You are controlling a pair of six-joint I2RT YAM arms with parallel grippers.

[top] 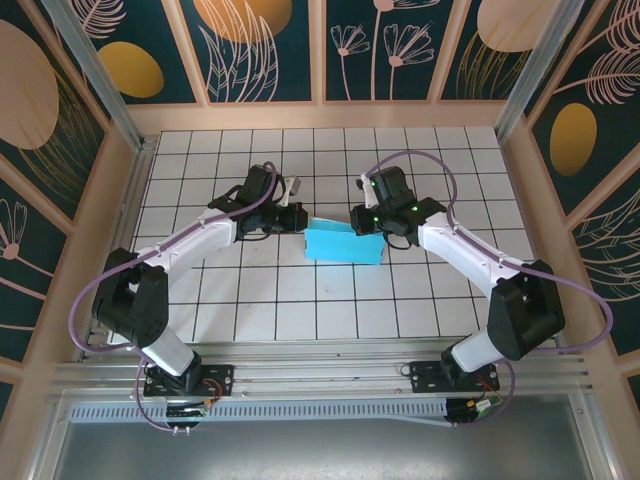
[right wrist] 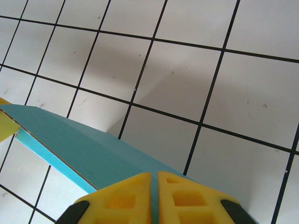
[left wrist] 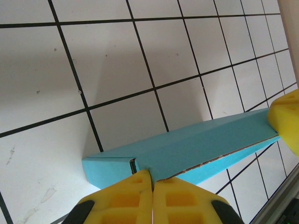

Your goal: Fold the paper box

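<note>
1. The turquoise-blue, thin-cardboard paper box (top: 342, 245) lies directly between the two pairs of fingers. It is a raised, three-dimensional box shape, with its long body running from one pair to the other.
2. The left fingers (left wrist: 140, 193) are clenched, yellow pads pressed together at the box's near edge, where a raw cardboard seam meets their tips. They appear to be pinching that edge.
3. The right fingers (right wrist: 161, 191) are clenched on the opposite end. A thin turquoise line between the pads shows the cardboard nipped there.
4. Beneath both pairs is the white tiled surface (top: 260, 310) with black grid lines. A shadow falls just beyond the box, and I cannot tell whether its underside rests on the tiles.
5. The box is the only container here. Its visible walls are closed, its inside is hidden, and nothing can be seen in it.
6. Risks, as I judge them:
   - If the two pairs pull apart or twist unevenly, the thin board could crease or tear at the pinched edges.
   - If the seam by the left fingers is not tucked in, the folds may spring open when either pair lets go.
   - Each pair holds only a narrow strip of board, so the box could slip out and skew.
</note>
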